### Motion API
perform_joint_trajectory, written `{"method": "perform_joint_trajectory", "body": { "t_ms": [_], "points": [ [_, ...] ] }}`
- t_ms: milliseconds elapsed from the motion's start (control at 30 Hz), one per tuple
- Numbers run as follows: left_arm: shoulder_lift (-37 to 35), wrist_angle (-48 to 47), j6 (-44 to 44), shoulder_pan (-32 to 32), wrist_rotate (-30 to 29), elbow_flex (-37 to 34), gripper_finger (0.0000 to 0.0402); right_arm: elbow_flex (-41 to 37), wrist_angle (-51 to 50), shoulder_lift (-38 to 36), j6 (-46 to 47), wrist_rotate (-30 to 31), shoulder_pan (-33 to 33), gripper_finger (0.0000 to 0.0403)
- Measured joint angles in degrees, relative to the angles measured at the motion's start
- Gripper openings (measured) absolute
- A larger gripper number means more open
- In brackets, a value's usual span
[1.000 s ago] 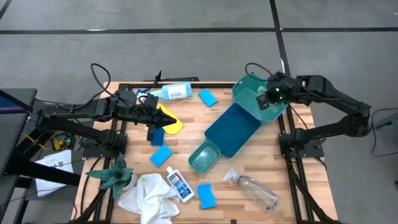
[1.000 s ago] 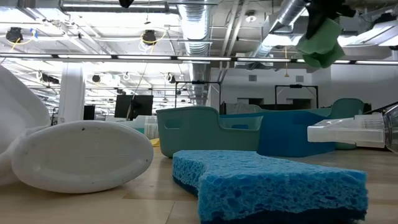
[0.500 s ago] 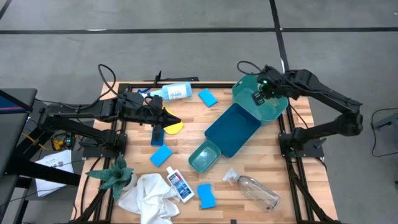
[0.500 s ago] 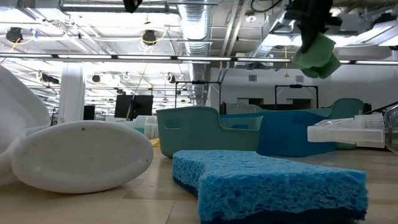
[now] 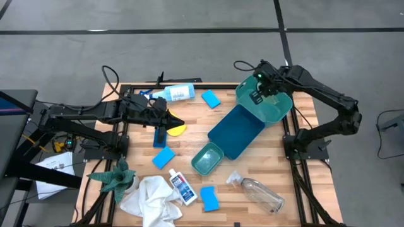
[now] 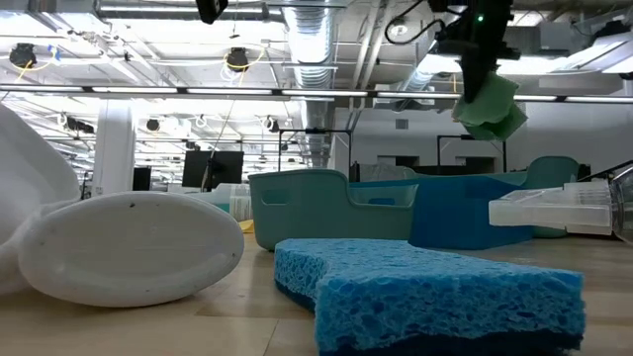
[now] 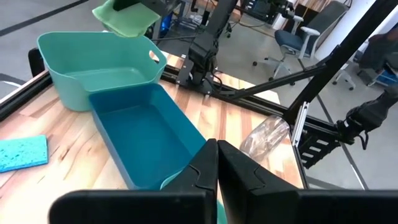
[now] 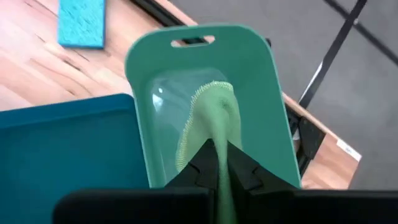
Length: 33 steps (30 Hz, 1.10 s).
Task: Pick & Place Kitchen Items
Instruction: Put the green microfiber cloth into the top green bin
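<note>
Wooden slats are forming the table [image 5: 189,126], and a grey floor is lying around it. The right gripper [image 8: 216,163] is clamping a green cloth [image 8: 214,124] and is hanging over the light green bin [image 5: 273,108] at the far right of the table. This cloth is looking soft and light; it is drooping under the fingers, so I judge a pinch at one edge is enough, though it may swing and cling when let go. Beside the bin a dark blue tray [image 5: 235,129] is lying, and then a small green tub [image 5: 207,159].

The left gripper [image 7: 217,163] is shut with nothing between the fingers that I can see, above the yellow pad [image 5: 173,122] on the left half.

Compared with a second ago, the right gripper has moved toward the table's middle, so the cloth is now more over the bin. The left arm has hardly shifted.
</note>
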Motion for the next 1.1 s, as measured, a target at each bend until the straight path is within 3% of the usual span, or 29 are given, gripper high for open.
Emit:
{"method": "perform_joint_trajectory", "body": {
  "t_ms": [100,333,533,867,1100],
  "points": [
    [0.0,0.0,0.0,0.0,0.0,0.0,0.0003,-4.0,1.2,-1.2,1.3,-2.1,-1.5,0.0000],
    [0.0,0.0,0.4,0.1,-0.1,0.0,0.0004,-22.6,10.5,-10.0,6.2,-4.2,-3.9,0.0000],
    [0.0,0.0,0.4,2.1,-0.6,0.0,0.0002,-31.4,16.7,-15.2,10.6,-3.0,-6.0,0.0000],
    [0.0,0.1,0.0,5.2,-0.6,0.0,0.0002,-43.1,27.8,-16.3,16.6,-1.0,-12.8,0.0000],
    [0.0,0.1,-0.1,5.2,-0.6,0.0,0.0002,-44.9,30.3,-16.3,16.6,-1.1,-13.2,0.0000]
  ]
}}
